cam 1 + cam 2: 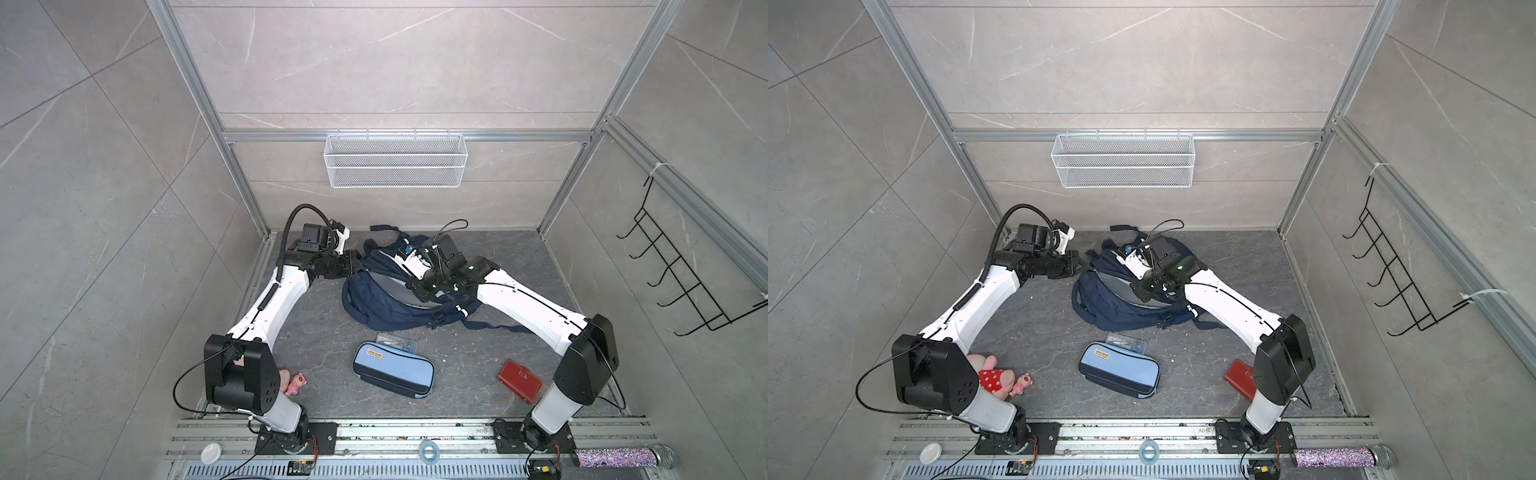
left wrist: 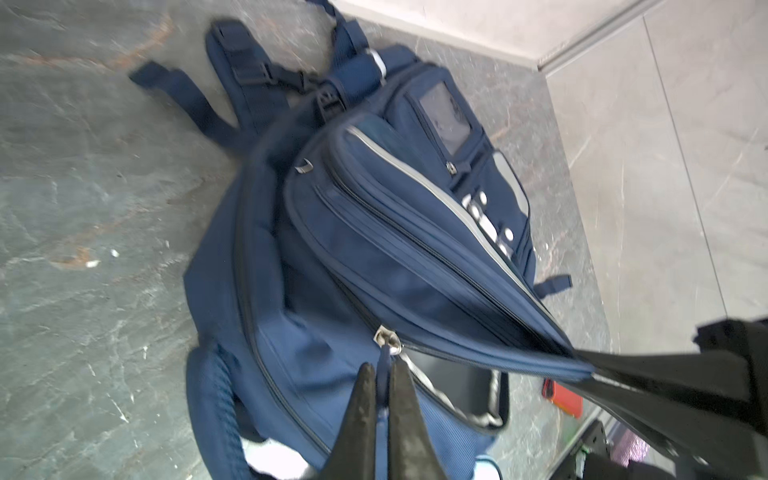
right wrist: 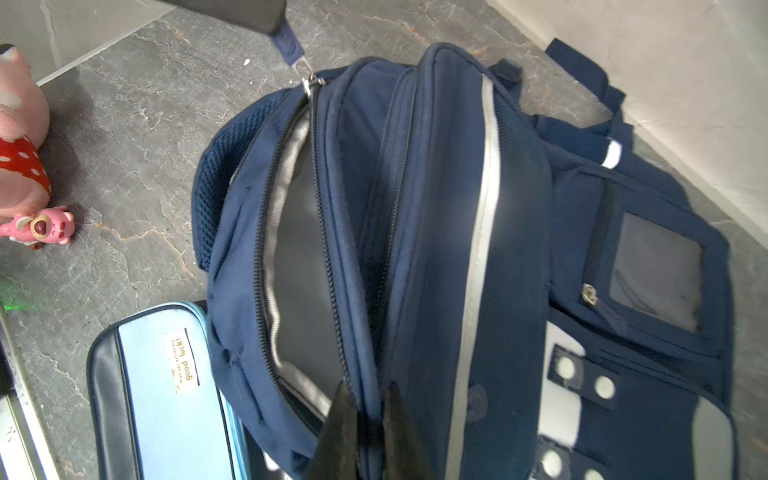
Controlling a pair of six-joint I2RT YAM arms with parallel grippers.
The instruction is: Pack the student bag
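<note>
Left tool (image 2: pixel 383 365) — clamped on zip pull (image 2: pixel 385 353) | right tool (image 3: pixel 368 386) — pinching student bag (image 3: pixel 436 208) rim

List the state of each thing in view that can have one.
bag: lying on floor, main compartment unzipped and held open.
left gripper: shut on zip pull.
right gripper: shut on bag's opening rim.
pencil case: closed, flat.
wallet: closed.
</note>
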